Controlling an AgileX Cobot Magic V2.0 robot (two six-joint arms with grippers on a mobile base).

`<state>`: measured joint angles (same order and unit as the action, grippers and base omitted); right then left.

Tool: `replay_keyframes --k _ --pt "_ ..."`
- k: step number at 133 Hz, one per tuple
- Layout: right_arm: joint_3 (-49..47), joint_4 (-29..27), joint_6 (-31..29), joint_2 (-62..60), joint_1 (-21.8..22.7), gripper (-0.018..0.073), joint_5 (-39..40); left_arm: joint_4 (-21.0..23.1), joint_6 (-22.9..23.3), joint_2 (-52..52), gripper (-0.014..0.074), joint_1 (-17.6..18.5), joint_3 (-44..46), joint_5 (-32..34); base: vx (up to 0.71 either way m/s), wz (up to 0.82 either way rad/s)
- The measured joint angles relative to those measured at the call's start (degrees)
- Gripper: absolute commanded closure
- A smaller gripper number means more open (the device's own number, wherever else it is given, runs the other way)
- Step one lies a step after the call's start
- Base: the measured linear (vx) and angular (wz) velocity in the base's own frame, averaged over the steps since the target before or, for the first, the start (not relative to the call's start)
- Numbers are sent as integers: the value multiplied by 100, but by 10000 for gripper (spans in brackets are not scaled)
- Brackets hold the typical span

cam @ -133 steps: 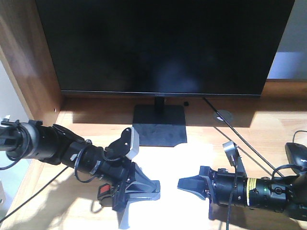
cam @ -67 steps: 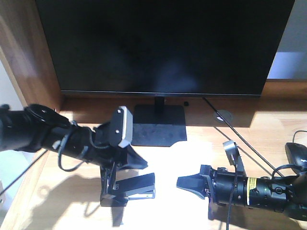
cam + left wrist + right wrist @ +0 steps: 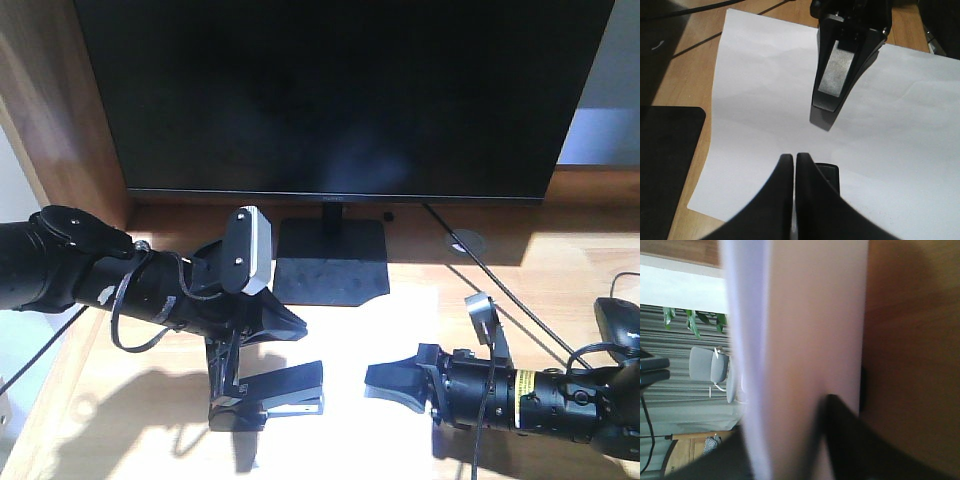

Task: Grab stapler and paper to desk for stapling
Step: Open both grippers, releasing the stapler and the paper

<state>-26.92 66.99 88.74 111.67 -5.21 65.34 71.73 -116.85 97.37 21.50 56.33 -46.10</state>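
The stapler (image 3: 268, 398) lies on the paper (image 3: 765, 100), in front of the monitor stand (image 3: 332, 260), with the left gripper (image 3: 228, 385) held above it. In the left wrist view that gripper's fingers (image 3: 785, 200) stand pressed together with no gap, and only a corner of the stapler shows just past them — nothing sits between them.

The right gripper (image 3: 395, 383) rests low on the paper, to the right of the stapler and pointing at it; whether it pinches the sheet cannot be told.

Stapling looks like the step in hand, and it would go best with the closed left fingers pushed straight down on the stapler's top while the right gripper keeps the paper flat on the desk (image 3: 540, 280).

The front view shows both arms and the stapler's whole length; the left wrist view alone shows the closed fingertips and the sheet's edges, and the right wrist view gives a blurred pale surface with the room behind it.
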Motion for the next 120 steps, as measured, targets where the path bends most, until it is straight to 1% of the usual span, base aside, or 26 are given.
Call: replay_keyframes --k 1,10,20,28,41,61,83,99,100,120 --pt "0 0 0 0 0 127 0 0 0 0 603 0 0 0 0 0" --pt "0 -14 0 0 0 23 -18 0 72 0 603 0 0 0 0 0" --pt "0 -33 0 0 0 -55 -68 -2 107 0 603 0 0 -5 0 0" --pt "0 -64 0 0 0 -77 -114 -2 119 0 603 0 0 -16 0 0" --pt "0 -128 0 0 0 -71 -143 -2 124 0 603 0 0 -61 0 0" --pt "0 -192 -97 0 0 -36 -276 -2 129 0 603 0 0 -107 0 0" --pt "0 -241 -142 -101 0 -27 -629 -2 129 0 603 0 0 -149 0 0" --pt "0 -253 -267 -397 0 -27 -1211 -2 135 0 603 0 0 -193 0 0" --pt "0 -253 -277 -444 0 -27 -1352 -2 135 0 603 0 0 -193 0 0" --pt "0 -203 -329 -1052 0 -27 -2412 -7 205 0 603 0 0 -187 0 0"
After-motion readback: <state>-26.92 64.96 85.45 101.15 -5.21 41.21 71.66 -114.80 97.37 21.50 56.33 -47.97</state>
